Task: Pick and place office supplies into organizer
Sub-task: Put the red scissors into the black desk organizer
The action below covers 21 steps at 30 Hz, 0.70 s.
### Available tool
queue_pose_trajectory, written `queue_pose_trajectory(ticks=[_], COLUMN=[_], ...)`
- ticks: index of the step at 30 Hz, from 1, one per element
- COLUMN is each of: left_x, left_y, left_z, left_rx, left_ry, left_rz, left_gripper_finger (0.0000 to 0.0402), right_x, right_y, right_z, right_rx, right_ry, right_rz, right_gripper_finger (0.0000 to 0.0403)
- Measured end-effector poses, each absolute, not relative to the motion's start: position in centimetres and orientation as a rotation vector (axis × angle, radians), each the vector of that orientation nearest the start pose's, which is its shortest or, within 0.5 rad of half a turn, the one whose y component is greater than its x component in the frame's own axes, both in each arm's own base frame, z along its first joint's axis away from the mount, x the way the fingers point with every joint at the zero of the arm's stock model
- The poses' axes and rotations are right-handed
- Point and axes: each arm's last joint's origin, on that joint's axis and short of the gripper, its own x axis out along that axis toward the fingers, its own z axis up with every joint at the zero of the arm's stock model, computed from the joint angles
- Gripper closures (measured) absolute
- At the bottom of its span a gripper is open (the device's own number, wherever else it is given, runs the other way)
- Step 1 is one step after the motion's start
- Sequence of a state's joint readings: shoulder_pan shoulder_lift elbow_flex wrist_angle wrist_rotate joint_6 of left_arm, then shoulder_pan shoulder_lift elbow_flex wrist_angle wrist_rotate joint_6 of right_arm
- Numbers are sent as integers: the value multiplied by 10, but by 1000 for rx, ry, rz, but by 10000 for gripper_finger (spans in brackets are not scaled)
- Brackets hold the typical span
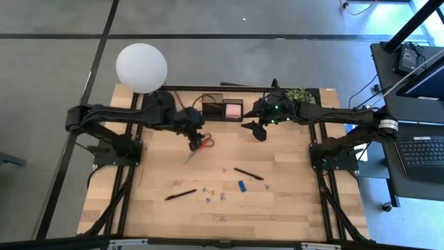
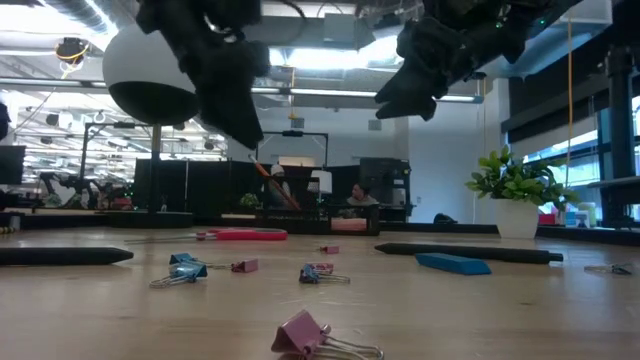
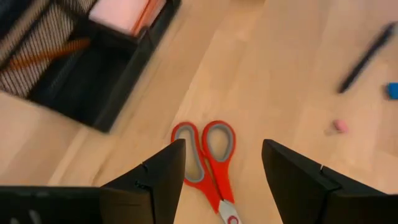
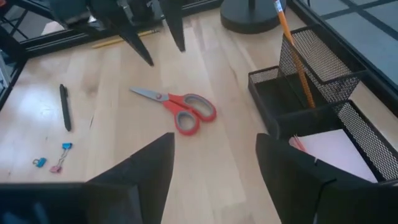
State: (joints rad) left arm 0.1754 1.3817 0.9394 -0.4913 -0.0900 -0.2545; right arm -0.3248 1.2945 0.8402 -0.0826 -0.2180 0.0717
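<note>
**Scissors on the table, both grippers spread and empty**

We found the left gripper (image 1: 195, 141) hanging just above the red-handled scissors (image 1: 200, 146), its two fingers (image 3: 163, 180) spread wide with nothing between them. In its wrist view the handles lay flat on the wood in the gap between the fingers, untouched. From the table's centre in the high view, the scissors sat at about eleven o'clock, blades pointing toward seven.

The right gripper (image 1: 254, 128) hovered at about one o'clock from the centre, just right of the organizer (image 1: 222, 109), also spread apart and carrying nothing. Its wrist view showed the organizer's mesh walls (image 4: 323, 62) to the right of the scissors (image 4: 177, 107).

The organizer stood at twelve o'clock on the table's far edge. The pink sticky-note pad (image 1: 233, 110) lay in its right compartment and a pencil (image 4: 295, 53) leaned upright in a neighbouring one.

Loose supplies lay toward six o'clock: one black pen (image 1: 180, 195) at seven, a second pen (image 1: 248, 173) at five, the small blue block (image 1: 242, 185) just below that second pen, and a scatter of clips (image 1: 214, 194) between the pens. In the low view one pink clip (image 2: 310, 335) lay nearest the camera.

The white globe lamp (image 1: 141, 67) stood at eleven o'clock, the potted plant (image 1: 300, 95) at one.
</note>
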Motion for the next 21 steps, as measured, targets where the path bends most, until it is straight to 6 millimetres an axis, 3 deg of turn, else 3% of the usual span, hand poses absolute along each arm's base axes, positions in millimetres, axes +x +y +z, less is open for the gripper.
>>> queue_pose_trajectory(ticks=[10,21], left_x=[316,339], left_y=[44,45], left_z=[208,177], left_rx=[-260,-339], left_ry=[1116,1268], left_rz=[462,542], left_gripper_finger=[197,197], right_x=[264,264], right_y=[-85,-86], right_z=[255,255], right_rx=[213,219], right_ry=[510,509], right_rz=[-131,-135], right_gripper_finger=[174,174])
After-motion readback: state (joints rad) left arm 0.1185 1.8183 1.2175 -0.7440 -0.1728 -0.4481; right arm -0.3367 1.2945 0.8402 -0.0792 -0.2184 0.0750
